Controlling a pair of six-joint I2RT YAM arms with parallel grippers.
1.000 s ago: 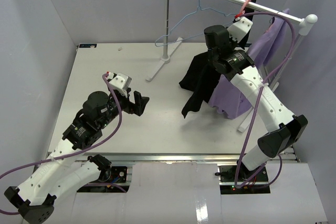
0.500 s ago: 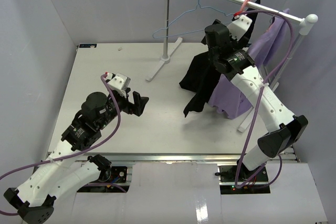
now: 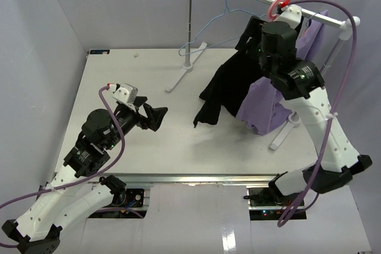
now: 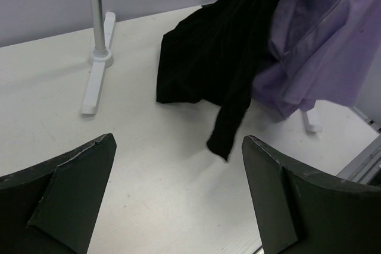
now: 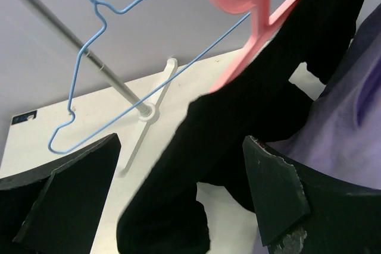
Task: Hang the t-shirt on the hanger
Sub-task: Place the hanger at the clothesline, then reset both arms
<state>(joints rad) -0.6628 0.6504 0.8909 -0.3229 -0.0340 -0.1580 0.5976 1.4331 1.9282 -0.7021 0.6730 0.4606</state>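
t-shirt (image 5: pixel 250 108) draped, hanger (image 5: pixel 257 31) arm beneath (right wrist only)

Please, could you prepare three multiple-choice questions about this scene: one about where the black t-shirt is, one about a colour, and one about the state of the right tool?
1. Where is the black t-shirt?
A. on the blue wire hanger
B. draped on the pink hanger
C. flat on the table

2. What colour is the garment hanging beside the t-shirt?
A. green
B. white
C. lavender

3. How is the right tool?
A. open, holding nothing
B. shut on the hanger
C. shut on the t-shirt

Answers:
1 B: the right wrist view shows black cloth lying over the pink hanger's arms.
2 C: it shows pale purple in every view.
3 A: its fingers stand wide apart with nothing gripped between them.
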